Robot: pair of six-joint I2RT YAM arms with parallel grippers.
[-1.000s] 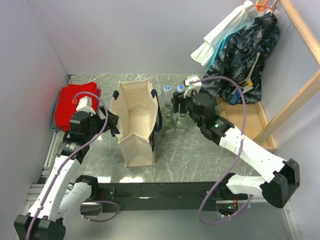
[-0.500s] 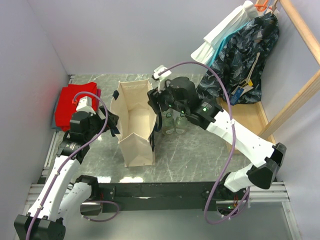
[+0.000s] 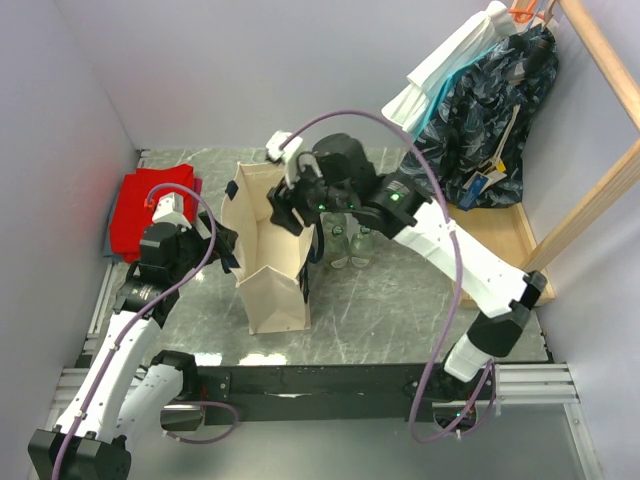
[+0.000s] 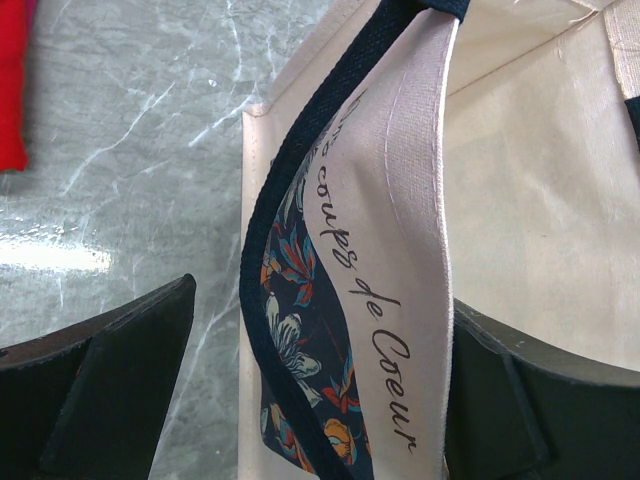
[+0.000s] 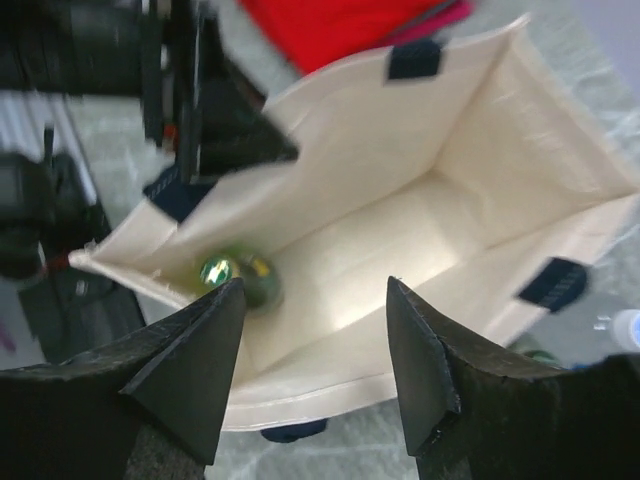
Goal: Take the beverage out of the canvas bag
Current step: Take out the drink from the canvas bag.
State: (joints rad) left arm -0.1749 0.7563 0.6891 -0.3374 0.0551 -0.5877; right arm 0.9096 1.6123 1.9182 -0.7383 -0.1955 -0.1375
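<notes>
The beige canvas bag [image 3: 275, 290] stands open on the table, with navy strap handles. In the right wrist view a green bottle with a shiny cap [image 5: 238, 278] lies at the bottom of the bag [image 5: 420, 230], near its left corner. It does not show in the top view. My right gripper [image 3: 283, 207] is open and empty above the bag's mouth, the bottle below its left finger [image 5: 190, 370]. My left gripper [image 3: 225, 250] is open and straddles the bag's left wall and navy strap [image 4: 300, 200]. The wall touches its right finger [image 4: 540, 400].
Several clear bottles [image 3: 350, 245] stand on the table just right of the bag, under my right arm. A red folded cloth [image 3: 150, 205] lies at the far left. Clothes [image 3: 490, 90] hang on a wooden rack [image 3: 500, 240] at the right.
My right arm has swung left from the bottles beside the bag to over the bag's mouth. The left arm and the bag have not moved.
</notes>
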